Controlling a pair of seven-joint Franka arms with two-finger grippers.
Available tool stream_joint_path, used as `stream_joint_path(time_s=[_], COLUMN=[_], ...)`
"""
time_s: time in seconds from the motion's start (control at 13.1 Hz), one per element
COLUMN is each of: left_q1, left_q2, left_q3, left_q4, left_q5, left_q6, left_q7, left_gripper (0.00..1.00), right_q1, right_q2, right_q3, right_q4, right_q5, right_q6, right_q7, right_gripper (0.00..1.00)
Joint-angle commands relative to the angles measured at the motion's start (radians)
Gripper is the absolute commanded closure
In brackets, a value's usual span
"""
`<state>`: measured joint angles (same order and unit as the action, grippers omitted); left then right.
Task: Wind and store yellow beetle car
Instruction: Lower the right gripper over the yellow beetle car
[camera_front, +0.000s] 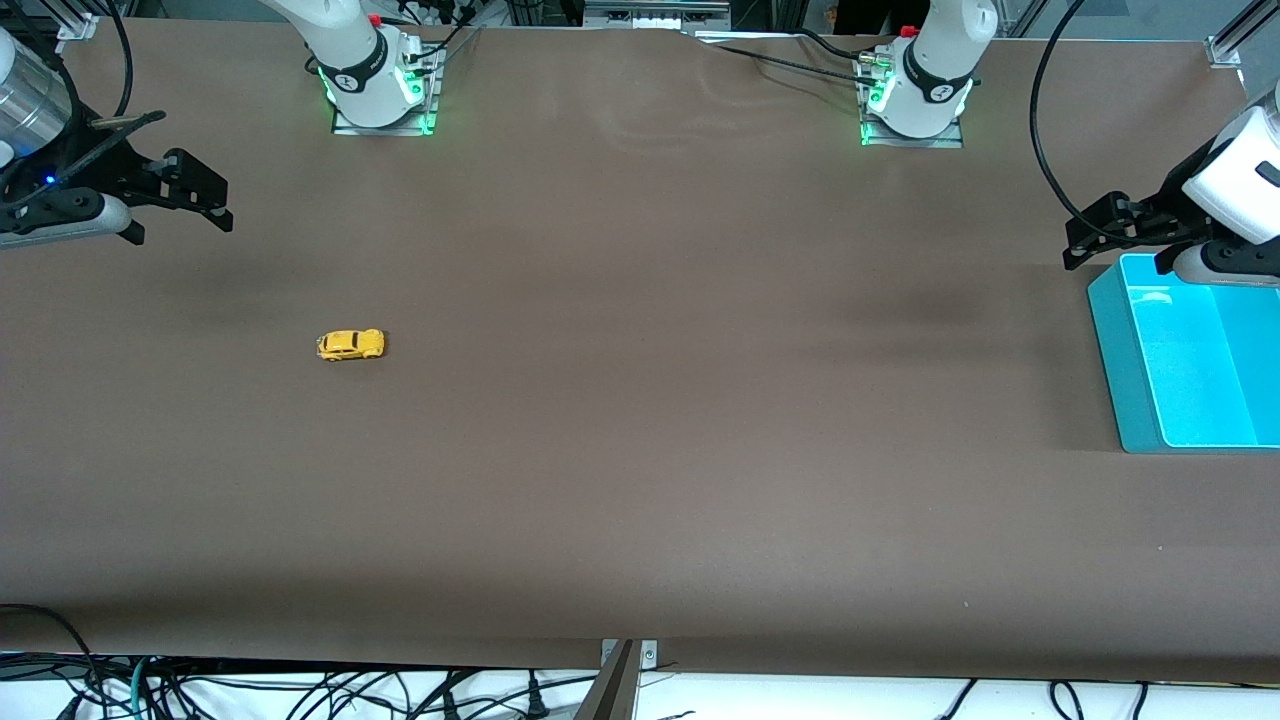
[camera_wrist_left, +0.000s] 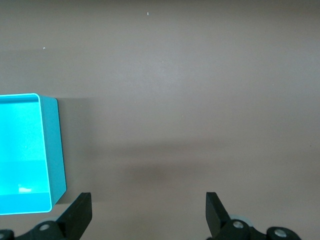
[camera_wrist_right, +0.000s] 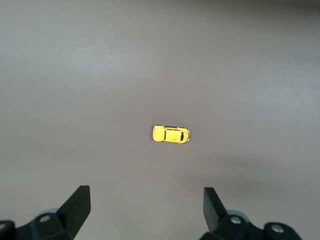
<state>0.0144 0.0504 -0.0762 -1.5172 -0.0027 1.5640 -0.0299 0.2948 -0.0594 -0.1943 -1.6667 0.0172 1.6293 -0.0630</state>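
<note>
The yellow beetle car (camera_front: 351, 345) stands on its wheels on the brown table, toward the right arm's end; the right wrist view shows the car (camera_wrist_right: 171, 134) from above. My right gripper (camera_front: 200, 195) hangs open and empty in the air at the right arm's end of the table, apart from the car. In its own view the right gripper (camera_wrist_right: 145, 205) has bare table between its fingers. My left gripper (camera_front: 1095, 232) is open and empty, up beside the rim of the cyan bin (camera_front: 1185, 360). The left gripper (camera_wrist_left: 149, 212) frames bare table too.
The cyan bin (camera_wrist_left: 47, 150) sits at the left arm's end of the table with nothing visible inside it. Both arm bases (camera_front: 380, 80) (camera_front: 915, 90) stand along the table edge farthest from the front camera. Cables hang below the nearest edge.
</note>
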Motion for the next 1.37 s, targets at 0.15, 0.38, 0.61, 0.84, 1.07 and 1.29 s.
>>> stream_joint_path(time_s=[0.15, 0.38, 0.61, 0.84, 1.07, 1.29], left_q1=[-0.011, -0.011, -0.016, -0.014, -0.014, -0.013], left_q2=[0.011, 0.011, 0.011, 0.009, 0.011, 0.011], left_q3=[0.009, 0.012, 0.004, 0.006, 0.006, 0.009], left_q4=[0.023, 0.025, 0.026, 0.026, 0.026, 0.026], left_q5=[0.026, 0.026, 0.027, 0.026, 0.026, 0.027], left_q6=[-0.015, -0.015, -0.013, -0.018, -0.016, -0.016], left_q7=[0.002, 0.002, -0.004, -0.002, -0.004, 0.001], left_gripper=[0.0, 0.0, 0.0, 0.0, 0.0, 0.0], right_q1=[0.001, 0.001, 0.0, 0.001, 0.001, 0.001], right_q2=[-0.036, -0.042, -0.048, -0.046, -0.031, -0.023], right_q3=[0.003, 0.003, 0.003, 0.004, 0.01, 0.013], right_q4=[-0.033, -0.053, -0.076, -0.146, -0.229, -0.339], right_q5=[-0.005, -0.005, -0.011, -0.017, -0.016, -0.017], right_q6=[-0.005, -0.006, 0.0, 0.036, 0.098, 0.21], right_q7=[0.003, 0.003, 0.008, -0.009, -0.211, -0.247], right_gripper=[0.0, 0.0, 0.0, 0.0, 0.0, 0.0])
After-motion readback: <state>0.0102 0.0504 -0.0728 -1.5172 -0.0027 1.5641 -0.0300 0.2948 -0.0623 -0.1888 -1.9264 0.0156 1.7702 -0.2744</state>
